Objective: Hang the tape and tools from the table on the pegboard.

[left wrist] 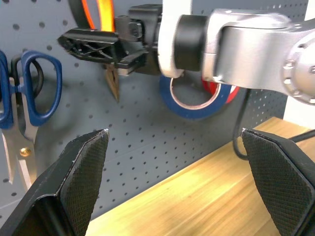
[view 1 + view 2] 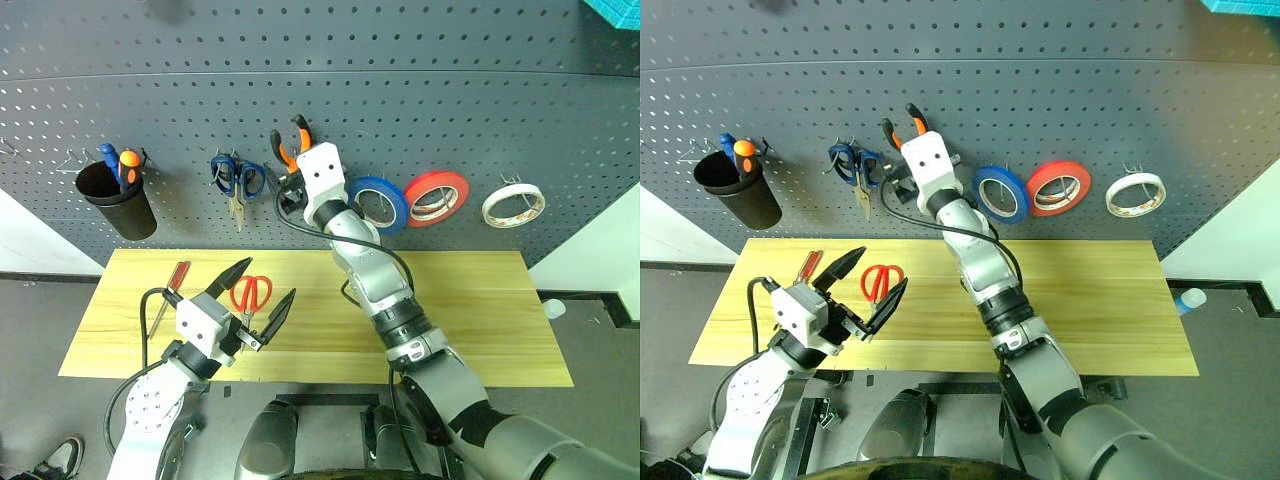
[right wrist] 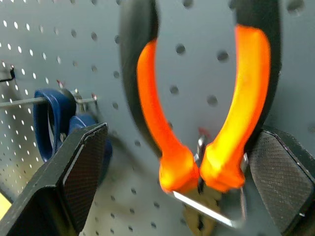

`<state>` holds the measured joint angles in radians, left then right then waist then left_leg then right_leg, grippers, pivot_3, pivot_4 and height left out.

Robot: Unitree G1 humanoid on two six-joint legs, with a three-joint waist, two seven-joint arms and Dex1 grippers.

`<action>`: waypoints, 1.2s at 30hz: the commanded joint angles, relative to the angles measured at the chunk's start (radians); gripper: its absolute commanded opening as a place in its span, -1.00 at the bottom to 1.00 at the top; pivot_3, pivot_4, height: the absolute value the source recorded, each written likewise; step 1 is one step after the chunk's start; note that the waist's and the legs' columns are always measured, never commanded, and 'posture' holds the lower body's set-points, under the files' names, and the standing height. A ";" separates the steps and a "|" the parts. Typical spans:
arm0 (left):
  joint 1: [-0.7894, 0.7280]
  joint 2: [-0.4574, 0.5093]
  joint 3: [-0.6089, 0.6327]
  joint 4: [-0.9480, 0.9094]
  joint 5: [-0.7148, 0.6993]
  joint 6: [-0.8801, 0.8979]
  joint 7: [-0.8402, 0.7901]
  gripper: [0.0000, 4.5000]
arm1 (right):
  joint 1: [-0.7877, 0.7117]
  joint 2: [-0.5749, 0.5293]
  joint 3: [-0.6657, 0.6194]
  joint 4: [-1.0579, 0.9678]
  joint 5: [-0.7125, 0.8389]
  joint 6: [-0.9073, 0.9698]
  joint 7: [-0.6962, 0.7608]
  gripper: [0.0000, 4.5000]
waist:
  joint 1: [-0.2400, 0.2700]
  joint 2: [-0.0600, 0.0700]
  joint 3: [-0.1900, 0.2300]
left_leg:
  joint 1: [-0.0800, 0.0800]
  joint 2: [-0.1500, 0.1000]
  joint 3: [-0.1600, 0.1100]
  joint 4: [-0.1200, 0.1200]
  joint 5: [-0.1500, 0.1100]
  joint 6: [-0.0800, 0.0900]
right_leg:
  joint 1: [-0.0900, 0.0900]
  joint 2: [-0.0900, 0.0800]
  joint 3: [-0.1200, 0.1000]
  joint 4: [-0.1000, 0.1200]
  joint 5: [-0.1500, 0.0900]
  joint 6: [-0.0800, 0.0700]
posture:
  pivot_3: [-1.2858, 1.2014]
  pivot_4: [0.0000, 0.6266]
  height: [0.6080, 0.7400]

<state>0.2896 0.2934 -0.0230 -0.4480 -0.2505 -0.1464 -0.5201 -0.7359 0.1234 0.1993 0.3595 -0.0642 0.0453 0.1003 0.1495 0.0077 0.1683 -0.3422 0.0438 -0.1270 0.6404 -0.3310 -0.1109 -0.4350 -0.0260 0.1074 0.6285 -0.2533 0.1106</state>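
The dark grey pegboard point(image 2: 420, 90) spans the wall behind the light wooden table point(image 2: 480, 320). On the board, from the robot's left to right, hang a black cup point(image 2: 118, 203) holding a blue-handled and an orange-handled screwdriver, blue-handled scissors point(image 2: 236, 180), the orange-and-black-handled pliers point(image 2: 290, 142), a blue roll of tape point(image 2: 380, 203), a red-orange roll point(image 2: 437, 197) and the whitish-cream roll of tape point(image 2: 513, 205), which hangs on a hook well to the right of the others. The right gripper point(image 3: 189, 172) is raised to the board at the pliers; in its wrist view the jaws stand wide, one pad out to each side of the orange handles, one finger point(image 3: 283, 182) right against a handle and the other point(image 3: 81, 172) apart from them. The pliers hang handles up, nose down, on a metal hook. The left gripper point(image 2: 255, 295) hovers high over the table's left part with its jaws spread wide and nothing between them. Beneath it on the table lie the red-handled scissors point(image 2: 250, 293), and just to their left the slim red-handled screwdriver point(image 2: 171, 290) lies tilted near the table's left edge.
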 commanded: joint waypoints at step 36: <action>-0.073 0.003 0.017 0.054 -0.059 0.034 -0.026 1.00 | 0.458 -0.135 0.047 -0.679 0.037 0.217 0.128 0.98 | 0.002 -0.004 -0.003 | -0.002 0.000 0.000 -0.009 0.000 0.000 | -0.007 0.000 0.000 0.000 0.000 -0.001 | 0.36 -0.67 1.00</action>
<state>0.2133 0.2929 -0.0227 -0.3639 -0.2916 -0.1295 -0.5593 -0.2861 -0.0045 0.2471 -0.2372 -0.0547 0.2787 0.2034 0.1517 0.0034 0.1656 -0.3439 0.0440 -0.1269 0.6311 -0.3307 -0.1114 -0.4413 -0.0262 0.1072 0.6289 -0.2536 0.1100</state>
